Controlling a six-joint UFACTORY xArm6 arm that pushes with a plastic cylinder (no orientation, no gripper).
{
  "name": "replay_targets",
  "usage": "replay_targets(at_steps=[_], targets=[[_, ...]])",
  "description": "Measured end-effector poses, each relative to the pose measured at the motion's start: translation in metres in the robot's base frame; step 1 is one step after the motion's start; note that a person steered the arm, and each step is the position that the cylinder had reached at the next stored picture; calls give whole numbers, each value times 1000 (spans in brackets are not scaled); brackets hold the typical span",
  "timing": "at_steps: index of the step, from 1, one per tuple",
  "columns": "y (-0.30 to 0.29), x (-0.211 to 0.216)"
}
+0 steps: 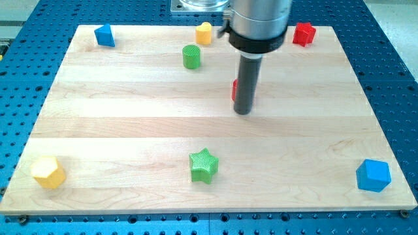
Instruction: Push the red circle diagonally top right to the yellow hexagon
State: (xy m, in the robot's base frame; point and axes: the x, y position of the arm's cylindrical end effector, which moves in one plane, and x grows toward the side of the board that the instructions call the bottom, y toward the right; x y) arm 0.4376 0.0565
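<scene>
My tip is sitting against the red circle (mostly hidden behind the rod); no gripper is showing; the yellow hexagon is lying far off at the table's bottom left.

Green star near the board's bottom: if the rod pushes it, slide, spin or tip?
The green star sits low and flat on the smooth wooden board, so it probably slides rather than tips. Its points may make it spin under an off-centre push. My tip is well above it in the view, not touching.

Pale, smooth, matt wooden board with visible grain; ribbed, plastic-looking green star and green cylinder; perforated blue metal table
</scene>
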Motion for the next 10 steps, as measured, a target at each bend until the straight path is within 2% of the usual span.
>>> replay_targets(at_steps=[1,2,3,4,6,8,10], targets=[[34,-3],[23,-31],[-4,-33],[26,-32],[38,-37],[59,-61],[-9,-62]])
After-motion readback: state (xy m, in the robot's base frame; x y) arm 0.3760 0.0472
